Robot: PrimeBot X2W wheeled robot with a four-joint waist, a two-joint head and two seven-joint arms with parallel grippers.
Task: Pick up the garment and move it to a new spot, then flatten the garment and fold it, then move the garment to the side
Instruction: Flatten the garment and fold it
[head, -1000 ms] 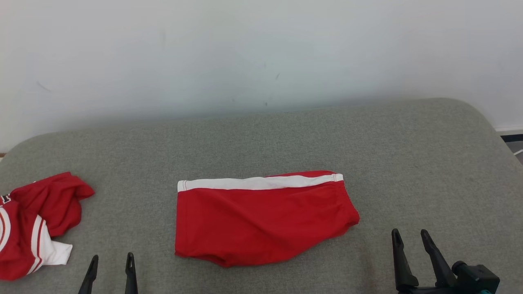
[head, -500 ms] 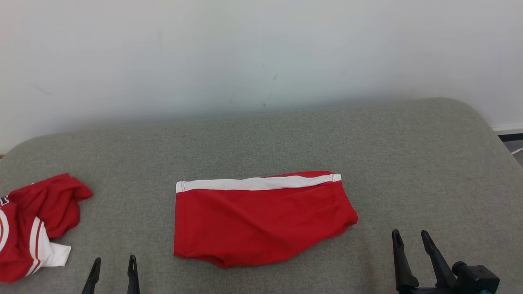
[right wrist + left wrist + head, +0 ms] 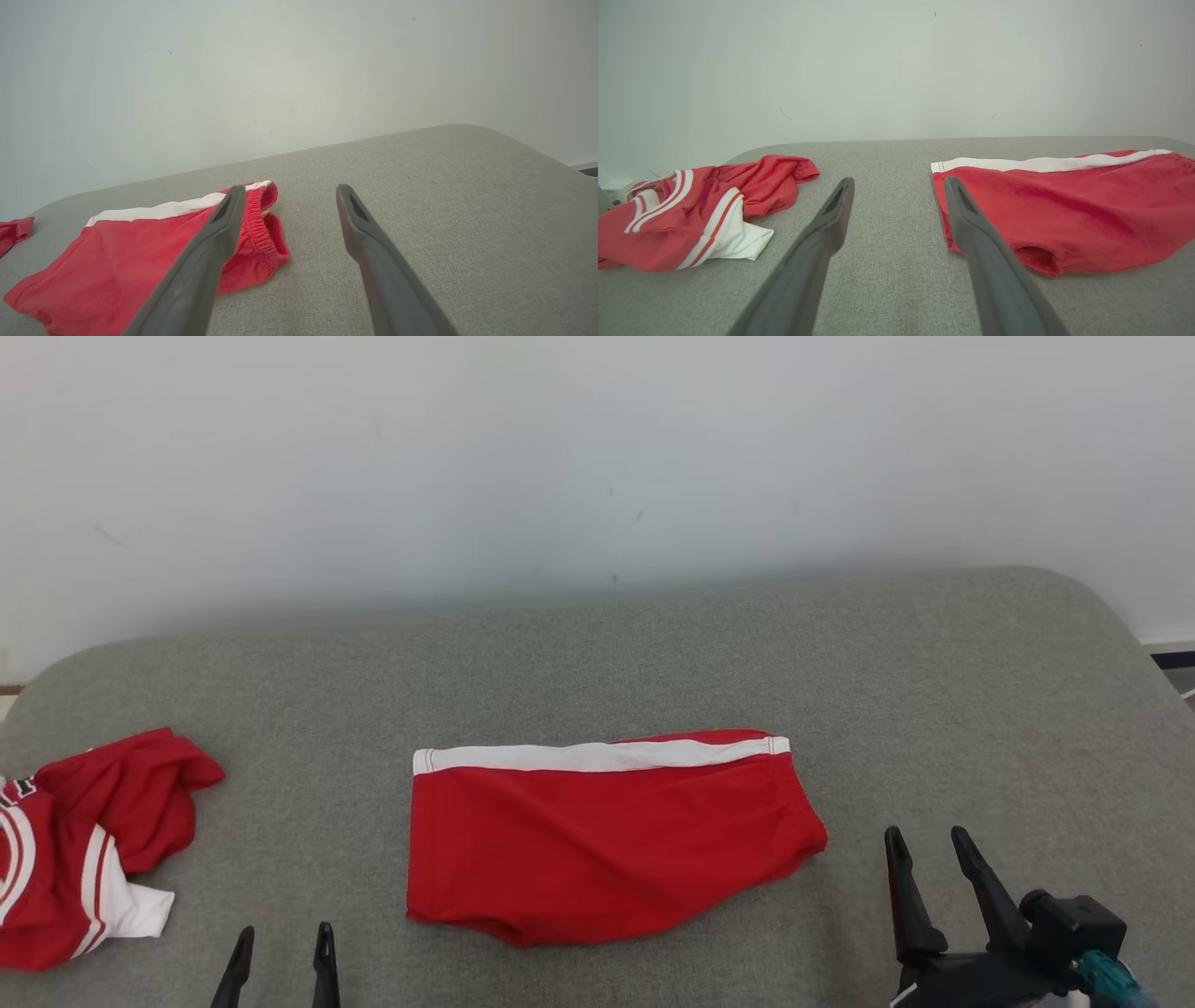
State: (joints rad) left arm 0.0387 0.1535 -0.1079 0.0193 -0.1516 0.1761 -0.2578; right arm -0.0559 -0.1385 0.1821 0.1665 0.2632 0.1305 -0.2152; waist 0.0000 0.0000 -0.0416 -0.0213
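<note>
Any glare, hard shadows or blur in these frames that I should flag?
Head view: soft, even light, no glare, only a faint shadow along the near edge of the shorts. Left wrist view: cloth sharp, jaws large and slightly soft near the lens. Right wrist view: jaws likewise soft, and the far edge of the grey pad runs tilted.

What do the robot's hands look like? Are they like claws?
Each tool has two long, thin fingers tapering to points. The left tool and right tool look black from the head camera, dark grey up close, with a small slot near each tip. Behind the right tool sits a chunky black block with a teal part on it.
</note>
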